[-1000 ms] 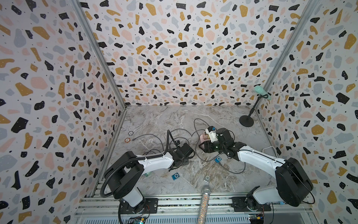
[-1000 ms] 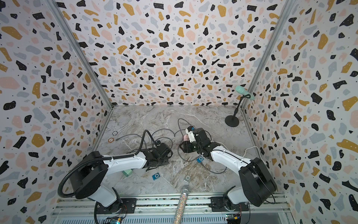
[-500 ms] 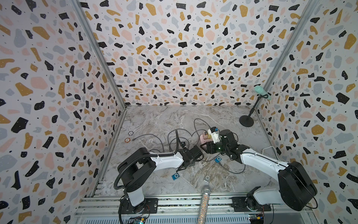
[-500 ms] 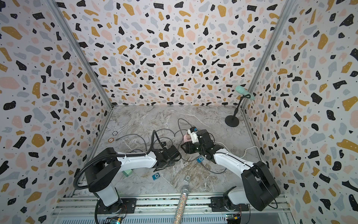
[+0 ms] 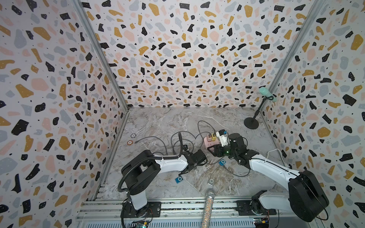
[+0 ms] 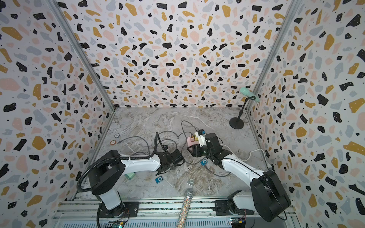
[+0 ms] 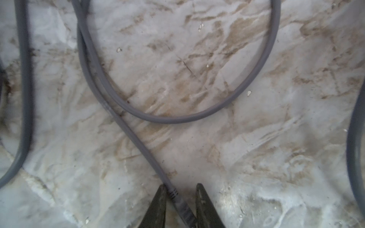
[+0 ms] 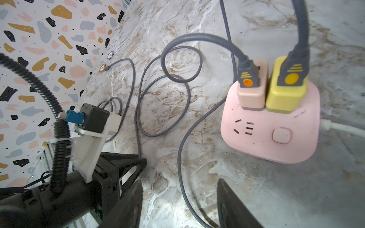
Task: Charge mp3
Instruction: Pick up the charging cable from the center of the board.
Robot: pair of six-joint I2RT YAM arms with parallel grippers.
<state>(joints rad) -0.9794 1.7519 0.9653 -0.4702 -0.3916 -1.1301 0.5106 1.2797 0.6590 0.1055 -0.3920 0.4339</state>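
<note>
Two small blue mp3 players [image 5: 222, 162] [image 5: 179, 179] and a silver one [image 5: 211, 182] lie on the marble floor in both top views. A pink power strip [image 8: 276, 134] carries a beige and a yellow charger, each with a grey cable plugged in. My left gripper [image 7: 179, 187] points down at the floor, its jaws drawn in on the ribbed plug end of a grey cable [image 7: 138, 142]; in a top view it [image 5: 185, 170] sits just above the nearer blue player. My right gripper [image 8: 179, 181] stands open beside the strip, straddling another grey cable on the floor.
Grey cable loops [image 5: 183, 138] sprawl between the arms. A mint microphone on a black stand [image 5: 251, 124] is at the back right, a glittery microphone [image 5: 208, 205] at the front edge. Two poker chips [image 5: 130, 142] lie at the left wall, and a white cord [image 5: 273, 152] runs right.
My left arm has swung rightward toward the middle and its jaws have narrowed onto the cable's plug end. The right arm has drawn back a little to the right and stays open.
</note>
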